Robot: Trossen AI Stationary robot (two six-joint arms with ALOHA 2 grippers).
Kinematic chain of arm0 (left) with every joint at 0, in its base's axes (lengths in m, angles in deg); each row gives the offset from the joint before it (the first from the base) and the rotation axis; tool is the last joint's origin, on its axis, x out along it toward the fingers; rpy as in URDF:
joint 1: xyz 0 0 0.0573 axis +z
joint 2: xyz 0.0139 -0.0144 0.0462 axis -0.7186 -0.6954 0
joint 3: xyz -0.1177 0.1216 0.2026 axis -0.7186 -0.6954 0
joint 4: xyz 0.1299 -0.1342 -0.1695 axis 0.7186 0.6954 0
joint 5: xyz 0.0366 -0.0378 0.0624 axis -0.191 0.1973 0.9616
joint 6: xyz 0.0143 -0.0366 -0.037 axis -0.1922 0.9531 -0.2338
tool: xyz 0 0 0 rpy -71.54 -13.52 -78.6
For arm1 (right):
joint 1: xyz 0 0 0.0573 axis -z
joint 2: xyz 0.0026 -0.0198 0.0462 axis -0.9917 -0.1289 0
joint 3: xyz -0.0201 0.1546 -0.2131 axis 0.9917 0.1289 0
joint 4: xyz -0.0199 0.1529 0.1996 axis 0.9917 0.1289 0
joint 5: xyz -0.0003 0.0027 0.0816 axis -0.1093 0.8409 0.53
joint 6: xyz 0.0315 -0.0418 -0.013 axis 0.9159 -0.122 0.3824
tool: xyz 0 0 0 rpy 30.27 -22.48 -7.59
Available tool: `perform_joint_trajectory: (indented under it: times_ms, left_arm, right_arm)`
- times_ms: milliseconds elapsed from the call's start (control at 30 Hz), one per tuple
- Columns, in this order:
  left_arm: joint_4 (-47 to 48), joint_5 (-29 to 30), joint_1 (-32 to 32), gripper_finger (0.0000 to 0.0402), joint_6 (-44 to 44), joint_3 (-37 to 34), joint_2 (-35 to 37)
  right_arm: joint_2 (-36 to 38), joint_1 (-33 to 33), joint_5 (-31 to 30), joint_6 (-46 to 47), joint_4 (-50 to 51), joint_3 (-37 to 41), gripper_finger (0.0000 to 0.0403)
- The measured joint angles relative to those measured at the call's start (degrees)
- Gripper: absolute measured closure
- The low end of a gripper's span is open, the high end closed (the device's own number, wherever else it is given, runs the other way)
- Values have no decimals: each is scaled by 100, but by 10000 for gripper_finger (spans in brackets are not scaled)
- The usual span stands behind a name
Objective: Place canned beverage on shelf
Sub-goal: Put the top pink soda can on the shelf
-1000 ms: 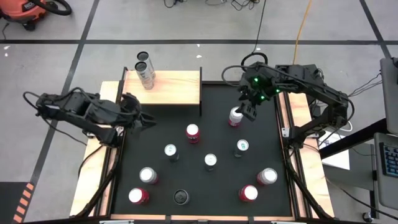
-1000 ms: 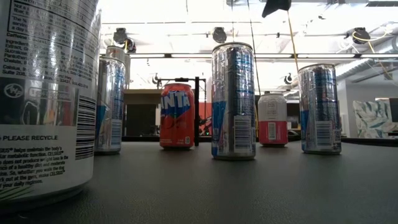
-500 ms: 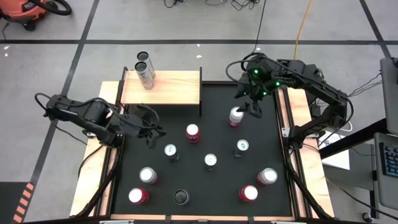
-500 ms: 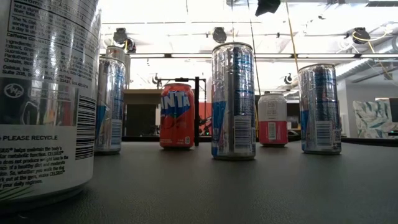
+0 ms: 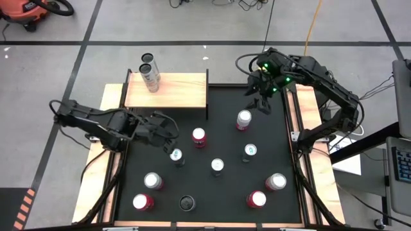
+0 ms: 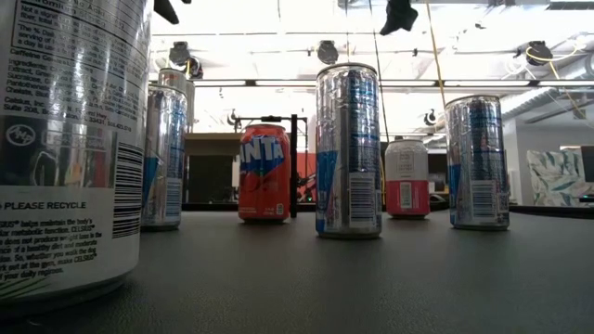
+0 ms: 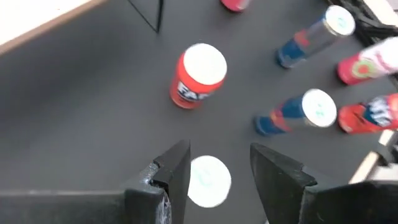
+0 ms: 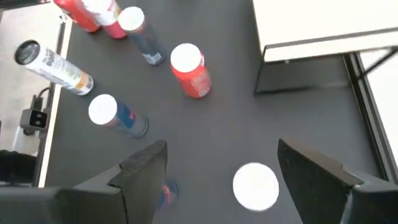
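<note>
Black mat (image 5: 225,186), nearest can (image 6: 65,148) cropped, label partly legible.

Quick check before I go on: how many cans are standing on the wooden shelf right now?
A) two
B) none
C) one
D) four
A: in the high view two slim cans stand close together near the back left corner of the shelf, and the rest of the board is bare; all the other cans are down on the black mat.
</note>
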Motion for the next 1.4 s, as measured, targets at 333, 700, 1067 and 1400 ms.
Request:
perform_joint_trajectory:
  times_ms: [333,700,1067,1400]
  left_arm:
    - [17,445,228,235,171,0,-64]
    - [94,713,231,235,562,0,-64]
    - [-53,756,231,235,897,0,-64]
    - [-227,348,474,202,592,0,-62]
  right_arm:
    - [5,90,-258,388,695,948,121]
    - [-166,211,-269,-163,19,1789,61]
    - [-181,255,-297,-505,-1370,2295,57]
    - [-531,247,-439,-1061,-1240,2375,57]
